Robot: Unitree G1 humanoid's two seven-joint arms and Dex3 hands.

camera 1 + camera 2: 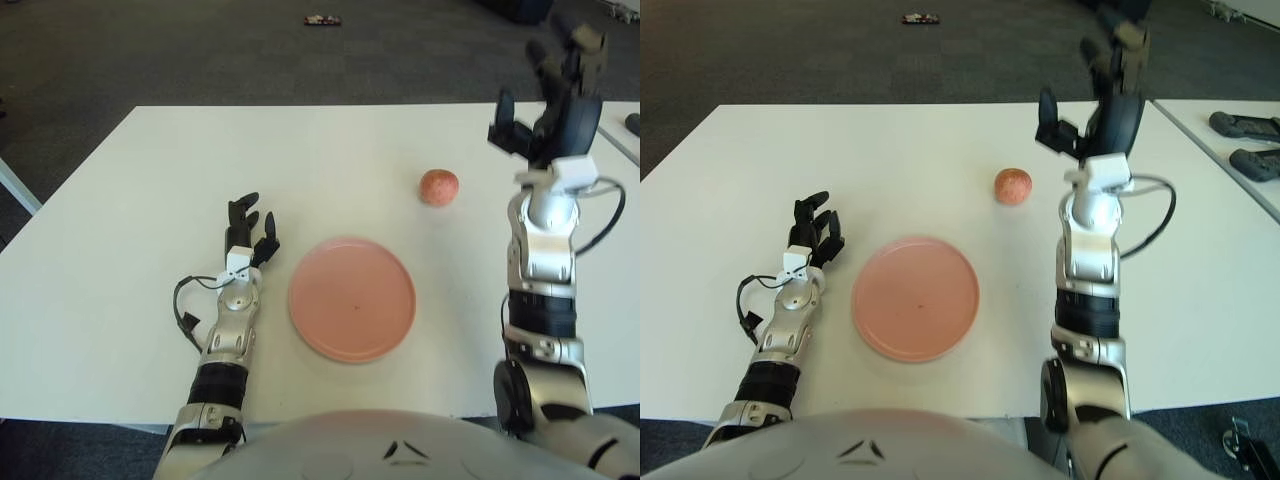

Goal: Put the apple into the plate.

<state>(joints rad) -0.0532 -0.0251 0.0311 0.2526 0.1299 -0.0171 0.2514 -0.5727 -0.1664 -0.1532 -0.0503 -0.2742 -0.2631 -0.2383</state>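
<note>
While the apple [439, 186] sits on the white table [150, 180] beyond the pink plate [352, 298], your right hand [553, 95] hovers raised beside it, fingers spread, empty; left hand [247, 234] lies left of plate, fingers relaxed.

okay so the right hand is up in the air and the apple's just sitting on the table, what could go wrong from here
1. The apple is round and lies loose on the white table, apart from the pink plate. A glancing touch from the right hand could roll it away.
2. The right hand is raised high, beyond and to the right of the apple, fingers spread, holding nothing, so the grasp could land off-centre.
3. The plate looks shallow; an apple dropped onto it might roll off. The left hand is left of the plate.
</note>
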